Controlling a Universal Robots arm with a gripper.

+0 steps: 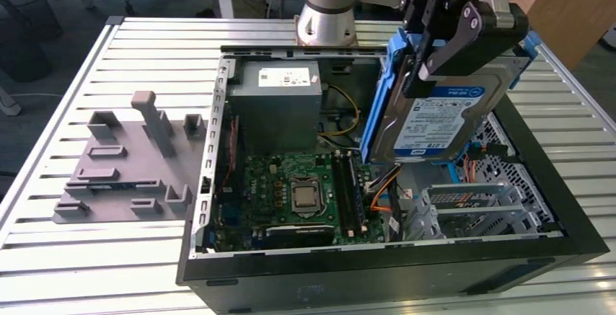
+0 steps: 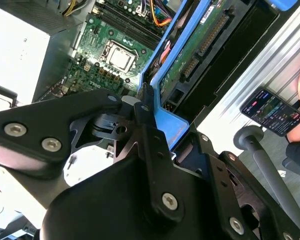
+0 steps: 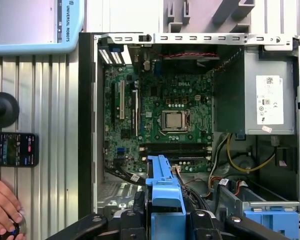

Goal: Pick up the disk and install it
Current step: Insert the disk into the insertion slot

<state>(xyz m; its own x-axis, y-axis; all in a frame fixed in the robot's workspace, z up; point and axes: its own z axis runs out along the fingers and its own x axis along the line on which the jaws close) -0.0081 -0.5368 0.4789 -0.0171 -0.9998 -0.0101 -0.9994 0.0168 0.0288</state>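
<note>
Your tool [image 1: 451, 50] is closed on the disk [image 1: 438, 117], its black fingers [image 2: 142, 112] pinching the top end of the blue carrier frame [image 2: 171, 126] with no gap showing between pads and plastic. The disk hangs on edge from that grip, slightly tilted. In the exterior view its white and blue label faces the camera, and in the second wrist view you see its green circuit-board side [image 2: 197, 47].

The disk sits over the open computer case [image 1: 385, 261], toward the exterior view's right. Its lower end is above the gap between the motherboard [image 1: 288, 185] and the metal drive cage [image 1: 472, 210], and I cannot tell whether it touches anything inside. In the first wrist view the carrier's blue end [image 3: 162, 192] points down at the motherboard, near the orange and yellow cables [image 3: 240, 165].

The processor lies bare in its socket in the middle of the board, and the grey power supply box [image 1: 279, 99] with 1 white sticker fills the case's far corner.

The case rests on the slatted metal table [image 1: 97, 257]. A grey fixture plate [image 1: 125, 163] with upright blocks stands beside it, at the exterior view's left. In the first wrist view a phone [image 3: 12, 149] lies on the table outside the case, with a person's hand [image 3: 2, 207] near it.
</note>
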